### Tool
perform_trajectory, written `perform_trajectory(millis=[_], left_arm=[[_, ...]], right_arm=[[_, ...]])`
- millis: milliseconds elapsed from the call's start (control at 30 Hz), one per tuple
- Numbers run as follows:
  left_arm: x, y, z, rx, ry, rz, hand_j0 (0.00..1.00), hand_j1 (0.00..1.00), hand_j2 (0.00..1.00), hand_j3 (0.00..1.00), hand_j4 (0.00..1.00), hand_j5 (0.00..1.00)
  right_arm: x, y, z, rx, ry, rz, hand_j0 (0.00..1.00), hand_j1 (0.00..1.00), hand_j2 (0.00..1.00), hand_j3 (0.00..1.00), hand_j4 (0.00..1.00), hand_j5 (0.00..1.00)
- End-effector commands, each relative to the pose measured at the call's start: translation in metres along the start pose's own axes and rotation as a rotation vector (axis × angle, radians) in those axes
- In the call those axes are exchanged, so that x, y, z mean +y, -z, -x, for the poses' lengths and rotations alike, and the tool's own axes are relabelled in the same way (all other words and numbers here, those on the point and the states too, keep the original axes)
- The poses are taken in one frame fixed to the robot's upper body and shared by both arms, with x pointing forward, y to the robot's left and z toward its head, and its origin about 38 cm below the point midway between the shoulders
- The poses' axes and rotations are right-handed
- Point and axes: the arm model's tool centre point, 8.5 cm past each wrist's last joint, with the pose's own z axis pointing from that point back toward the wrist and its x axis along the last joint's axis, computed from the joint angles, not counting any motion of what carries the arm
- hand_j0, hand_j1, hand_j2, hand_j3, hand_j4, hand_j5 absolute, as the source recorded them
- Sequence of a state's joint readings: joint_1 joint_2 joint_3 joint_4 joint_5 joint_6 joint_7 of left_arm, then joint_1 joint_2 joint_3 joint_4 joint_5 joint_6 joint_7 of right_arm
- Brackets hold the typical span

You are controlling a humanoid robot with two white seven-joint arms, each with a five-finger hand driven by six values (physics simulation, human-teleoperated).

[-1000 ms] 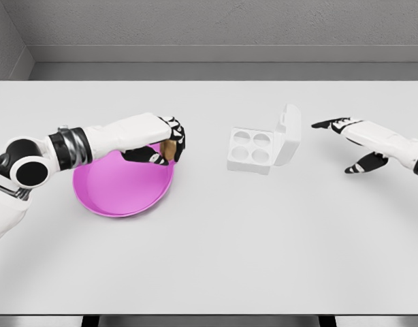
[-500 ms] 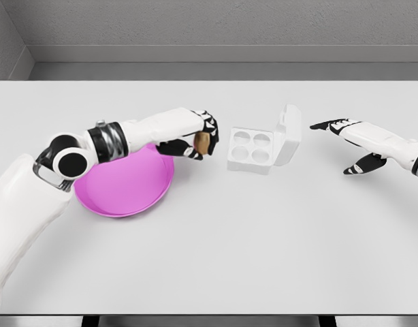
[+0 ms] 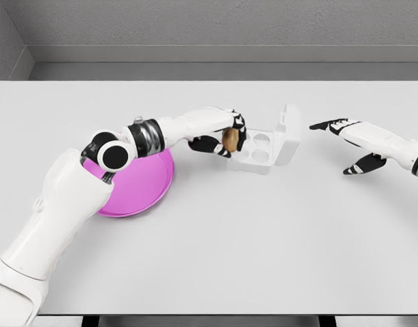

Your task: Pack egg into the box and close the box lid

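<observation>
Egg [image 3: 230, 139] gripped in left hand [image 3: 226, 133], over box [image 3: 262, 146].

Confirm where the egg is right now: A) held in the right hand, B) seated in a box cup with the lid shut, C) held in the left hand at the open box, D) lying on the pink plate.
C: the left hand grips the egg at the near-left side of the box, whose lid stands open.

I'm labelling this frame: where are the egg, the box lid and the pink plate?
egg [image 3: 230, 139], head view, its brown side
box lid [image 3: 288, 133], head view, its raised panel
pink plate [image 3: 144, 187], head view, its bare inside
</observation>
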State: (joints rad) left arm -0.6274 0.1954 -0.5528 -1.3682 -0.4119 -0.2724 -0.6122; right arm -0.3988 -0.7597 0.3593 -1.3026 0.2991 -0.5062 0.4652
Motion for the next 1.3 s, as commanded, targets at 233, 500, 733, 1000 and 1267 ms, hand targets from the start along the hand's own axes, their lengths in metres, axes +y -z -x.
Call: perform_trajectory(millis=[233,500,733,1000,1267], left_arm=[[0.000,0.023,0.001,0.001,-0.038,0.005,0.28,0.28,0.28,0.28,0.28,0.28],[0.001,0.039,0.006,0.014,-0.072,0.018,0.29,0.29,0.29,0.29,0.29,0.29],[-0.002,0.052,0.003,0.018,-0.076,0.031,0.30,0.30,0.30,0.30,0.30,0.30],[-0.004,0.062,0.004,0.027,-0.093,0.045,0.30,0.30,0.30,0.30,0.30,0.30],[-0.006,0.065,0.006,0.034,-0.101,0.052,0.50,0.50,0.50,0.50,0.50,0.50]], right_arm=[[-0.001,0.000,0.000,-0.002,0.003,0.005,1.00,1.00,1.00,1.00,1.00,1.00],[0.000,0.000,0.000,-0.002,0.002,0.003,1.00,1.00,1.00,1.00,1.00,1.00],[-0.001,0.000,-0.001,-0.004,0.000,0.003,1.00,1.00,1.00,1.00,1.00,1.00],[-0.001,0.000,-0.001,-0.005,0.004,0.003,1.00,1.00,1.00,1.00,1.00,1.00],[-0.001,0.000,-0.002,-0.008,0.000,0.003,1.00,1.00,1.00,1.00,1.00,1.00]])
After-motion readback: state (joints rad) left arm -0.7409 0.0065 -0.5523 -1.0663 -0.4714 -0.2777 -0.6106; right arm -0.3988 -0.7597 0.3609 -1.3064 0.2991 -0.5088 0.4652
